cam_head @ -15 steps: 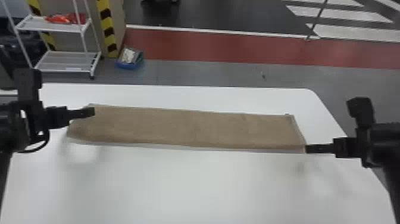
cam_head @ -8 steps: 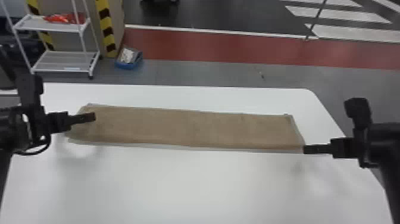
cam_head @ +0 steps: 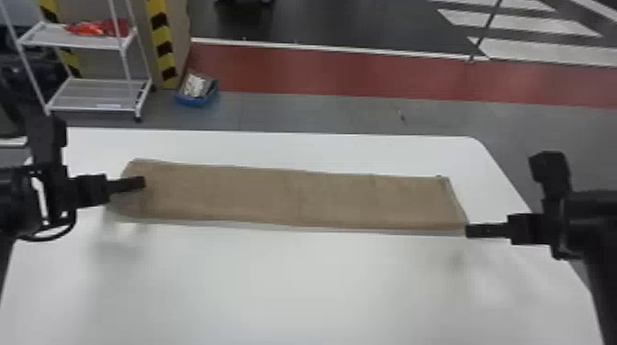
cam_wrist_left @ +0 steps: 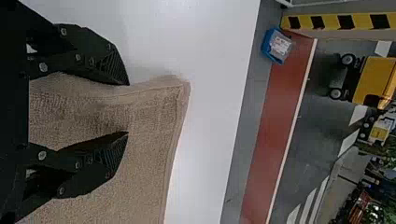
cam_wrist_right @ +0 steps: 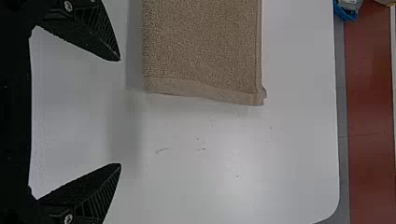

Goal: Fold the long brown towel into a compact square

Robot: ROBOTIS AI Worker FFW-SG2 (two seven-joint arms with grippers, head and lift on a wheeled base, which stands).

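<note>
The long brown towel [cam_head: 298,197] lies flat across the white counter [cam_head: 298,284], side to side. The left claw [cam_wrist_left: 128,108] is over the towel's left end with its two fingers apart. The right claw [cam_wrist_right: 120,112] has its fingers wide apart too, just beside the towel's right end, with no cloth in its grip.

The towel looks fuzzy and soft, so I think it will be light and floppy. It should not break or slip much, but it may sag and wrinkle if just one bit is lifted. A good spot to pinch is the left end, near its far corner [cam_wrist_left: 183,86] and its near corner, so the whole end can come up and fold over. The neat hem [cam_wrist_right: 201,88] at the right end looks good to hold too.

A blue bin [cam_head: 195,102] sits on the floor past the counter, with white stuff [cam_head: 195,86] in it. A white rack [cam_head: 105,89] holds red and orange things [cam_head: 87,28] up on its shelf.
</note>
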